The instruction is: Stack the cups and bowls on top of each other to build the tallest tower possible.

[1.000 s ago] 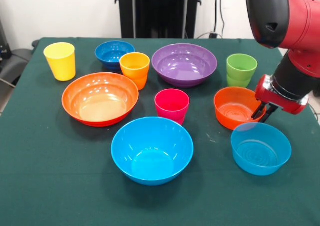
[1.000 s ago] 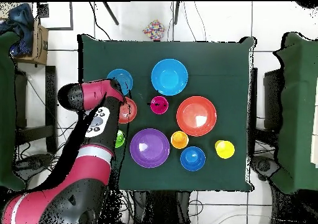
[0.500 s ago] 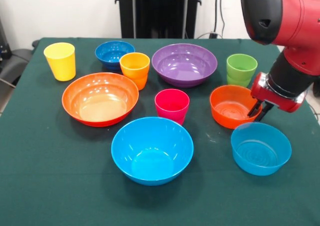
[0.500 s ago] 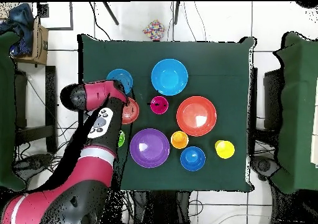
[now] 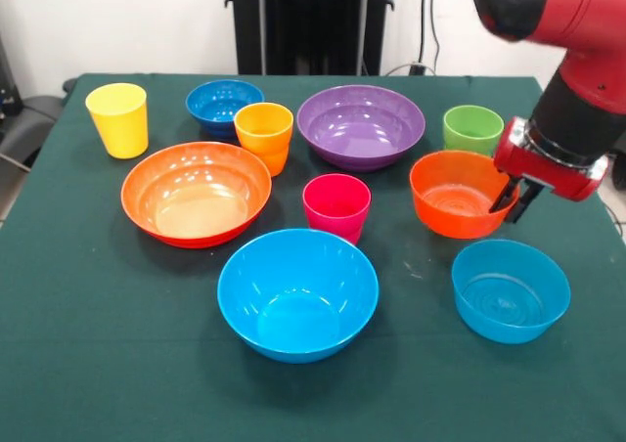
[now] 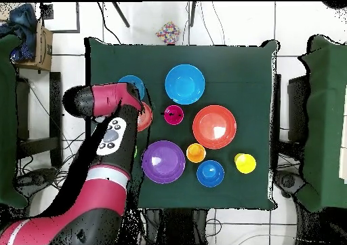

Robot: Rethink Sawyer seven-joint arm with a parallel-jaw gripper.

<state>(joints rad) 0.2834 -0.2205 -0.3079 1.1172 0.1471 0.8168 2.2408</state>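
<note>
My gripper [image 5: 514,196] is shut on the right rim of the small orange bowl [image 5: 458,196], which looks raised a little off the cloth and hides the base of the green cup [image 5: 472,127]. In front of it sits the small light-blue bowl [image 5: 511,290]. The pink cup [image 5: 336,205], large light-blue bowl [image 5: 297,293], large orange bowl [image 5: 196,193], purple bowl [image 5: 361,124], orange cup [image 5: 263,134], dark-blue bowl [image 5: 224,103] and yellow cup [image 5: 118,119] stand apart on the table. In the overhead view the arm covers most of the small orange bowl [image 6: 145,117] and all of the green cup.
The green tablecloth [image 5: 117,364] runs to the table's edges on all sides. A black stand [image 5: 311,22] rises behind the far edge. Overhead, green-covered tables stand at both sides and a cardboard box [image 6: 42,39] lies at the top left.
The gripper has risen and moved slightly away from the small light-blue bowl, carrying the small orange bowl up with it. The other cups and bowls have not moved.
</note>
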